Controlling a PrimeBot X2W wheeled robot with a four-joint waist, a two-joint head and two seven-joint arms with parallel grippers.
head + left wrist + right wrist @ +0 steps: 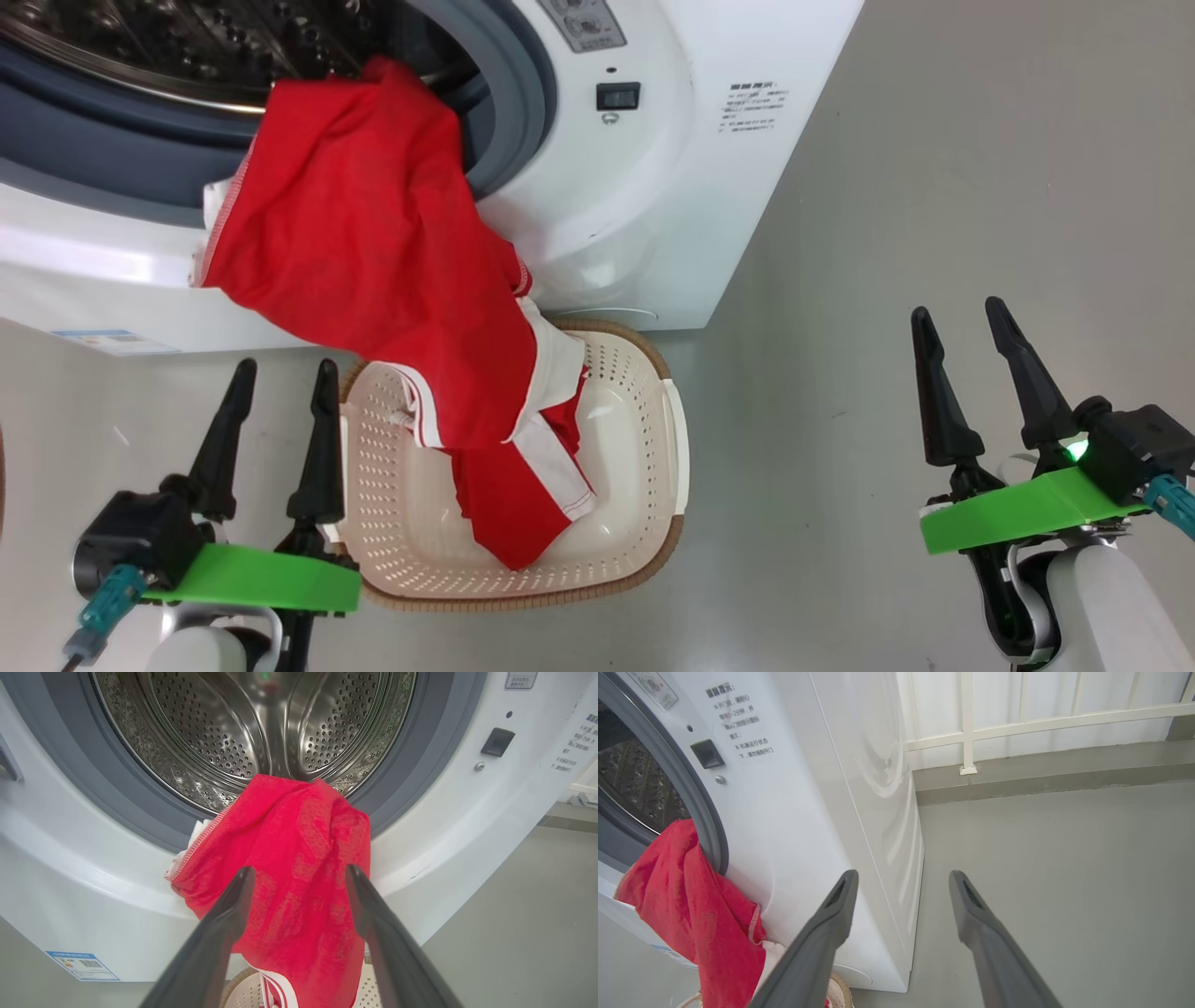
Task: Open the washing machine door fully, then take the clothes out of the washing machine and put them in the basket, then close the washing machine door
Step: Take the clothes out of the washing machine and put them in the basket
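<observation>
hanging out of the washing machine (672, 187) over its lip, the clothes (373, 280) trail into the basket (644, 439); left gripper (286, 366) and right gripper (958, 308) both gape wide, holding nothing

The lower opening of the washing machine (653, 215) is being blocked by the clothes (373, 233) hanging into the basket (639, 439). The drum (261, 728) above and the floor (934, 233) rightward are being left free.

The clothes (373, 243) are looking like matt mesh cloth, the washing machine (709, 215) is gleaming glossy, the basket (644, 448) is showing smooth perforated plastic.
</observation>
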